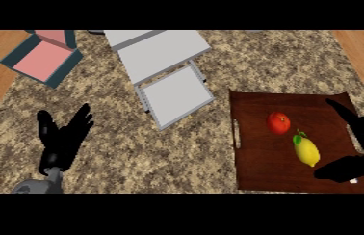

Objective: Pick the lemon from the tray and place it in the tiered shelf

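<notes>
A yellow lemon (307,151) with a green leaf lies on the dark brown tray (256,133) at the right of the counter. Just up and left of it sits a red tomato-like fruit (279,123). My right hand (343,169) comes in from the right edge over the tray, fingers spread; one finger stretches up along the tray's right side and the thumb sits just right of and below the lemon, not closed on it. The grey tiered shelf (174,92) stands in the middle at the back. Low at the left, my left hand (64,140) rests open, fingers up.
A teal box with pink panels (44,58) sits at the back left corner. The counter is speckled stone with wooden edges at both sides.
</notes>
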Robot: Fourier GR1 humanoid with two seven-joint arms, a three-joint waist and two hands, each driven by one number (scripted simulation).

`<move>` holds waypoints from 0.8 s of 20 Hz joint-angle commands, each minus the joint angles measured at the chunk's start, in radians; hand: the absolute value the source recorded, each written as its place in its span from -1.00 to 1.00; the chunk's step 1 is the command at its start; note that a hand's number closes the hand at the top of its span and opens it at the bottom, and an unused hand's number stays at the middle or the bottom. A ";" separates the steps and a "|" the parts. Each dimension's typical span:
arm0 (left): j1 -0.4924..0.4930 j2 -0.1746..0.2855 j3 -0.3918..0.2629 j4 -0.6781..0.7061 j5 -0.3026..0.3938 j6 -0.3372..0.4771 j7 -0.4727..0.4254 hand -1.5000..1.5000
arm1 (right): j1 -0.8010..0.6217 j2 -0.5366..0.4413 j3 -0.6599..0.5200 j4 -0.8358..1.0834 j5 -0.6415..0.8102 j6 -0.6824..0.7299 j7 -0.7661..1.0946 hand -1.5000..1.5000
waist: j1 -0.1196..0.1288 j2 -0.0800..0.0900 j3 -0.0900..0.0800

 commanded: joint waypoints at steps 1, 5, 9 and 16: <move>-0.020 -0.030 0.019 -0.014 -0.023 0.013 0.046 0.00 | 0.026 0.038 -0.008 -0.062 0.062 0.031 0.091 -1.00 | -0.005 -0.001 0.000; -0.082 -0.075 0.041 0.103 -0.059 -0.003 0.001 0.00 | 0.034 0.081 -0.003 -0.060 0.156 0.023 0.071 -1.00 | -0.007 0.000 0.000; -0.026 -0.020 0.077 -0.002 -0.054 -0.059 0.053 0.00 | 0.017 0.159 0.015 0.073 0.265 -0.030 -0.008 -1.00 | -0.001 0.000 0.001; -0.035 -0.054 0.136 0.084 -0.077 -0.116 -0.017 0.00 | 0.046 0.230 -0.010 0.137 0.361 -0.044 -0.074 -1.00 | -0.003 0.000 0.000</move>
